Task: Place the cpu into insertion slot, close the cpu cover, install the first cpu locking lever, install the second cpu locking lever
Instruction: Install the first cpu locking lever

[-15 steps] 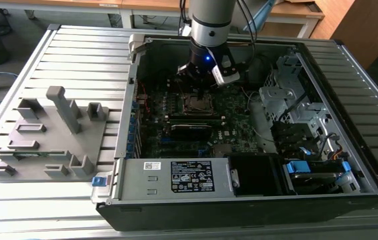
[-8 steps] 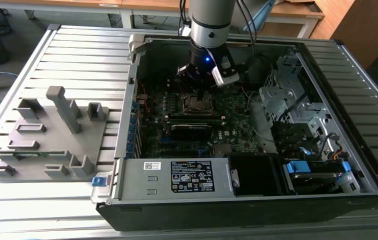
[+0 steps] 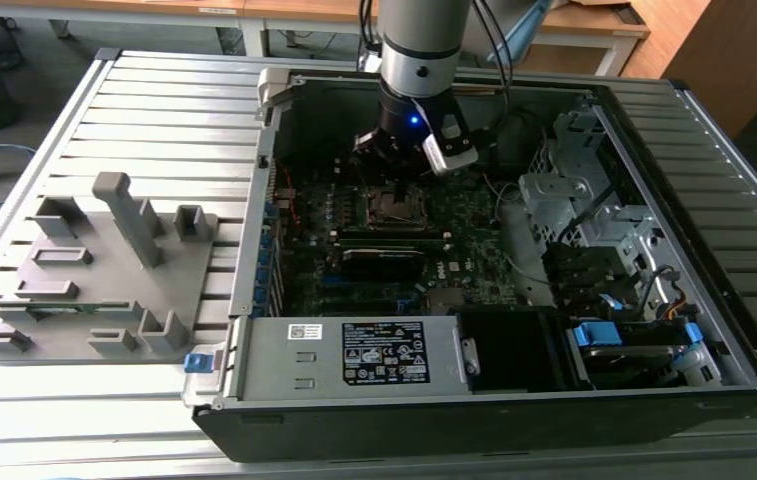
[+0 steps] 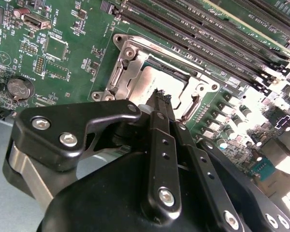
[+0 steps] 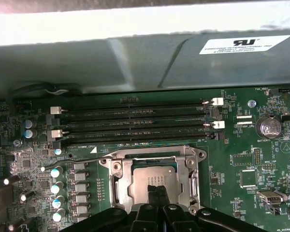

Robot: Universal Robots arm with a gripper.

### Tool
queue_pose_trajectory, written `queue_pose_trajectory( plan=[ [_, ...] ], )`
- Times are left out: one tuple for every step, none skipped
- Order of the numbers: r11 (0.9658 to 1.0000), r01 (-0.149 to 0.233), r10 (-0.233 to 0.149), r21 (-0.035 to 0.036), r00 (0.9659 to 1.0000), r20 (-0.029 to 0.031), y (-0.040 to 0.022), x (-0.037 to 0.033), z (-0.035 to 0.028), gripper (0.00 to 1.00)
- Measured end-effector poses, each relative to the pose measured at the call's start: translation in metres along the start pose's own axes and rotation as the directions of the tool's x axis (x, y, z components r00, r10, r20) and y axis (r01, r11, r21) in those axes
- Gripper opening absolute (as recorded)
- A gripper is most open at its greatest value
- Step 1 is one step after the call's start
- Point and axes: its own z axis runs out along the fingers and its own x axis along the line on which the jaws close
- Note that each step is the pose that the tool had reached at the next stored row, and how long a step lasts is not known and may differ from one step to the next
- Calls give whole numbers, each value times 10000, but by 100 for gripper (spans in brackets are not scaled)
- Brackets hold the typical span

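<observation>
The fingers (image 5: 152, 195) are pinched together and hold nothing, tips just over the cpu (image 5: 141, 180). The cpu lies in the slot (image 5: 154, 165), and the cover (image 5: 117, 186) seems down around it. Any push should be straight, gentle and square, with no sideways scrape.

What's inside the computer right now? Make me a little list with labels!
place: open computer case, green board inside
gripper: shut, tips at the cpu; cannot tell if touching
cpu: flat, inside the cover's square hole
cover: silver frame lying around the cpu
nearby: long black memory slots beside the cover
</observation>
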Motion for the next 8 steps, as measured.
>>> queue_pose_trajectory(
  plan=[
    [10000,0,0,-1,10000,0,0,0,0,11],
    [10000,1,-1,2,10000,-1,-1,0,-4,11],
    [10000,1,-1,2,10000,-1,-1,0,-10,11],
    [10000,0,0,1,10000,0,-1,0,-17,11],
    [10000,0,0,0,10000,0,0,0,-28,11],
    [10000,0,0,1,10000,0,0,0,-38,11],
    [10000,1,-1,1,10000,0,0,0,-47,11],
    [10000,0,0,-1,10000,1,0,0,-48,11]
  ],
)
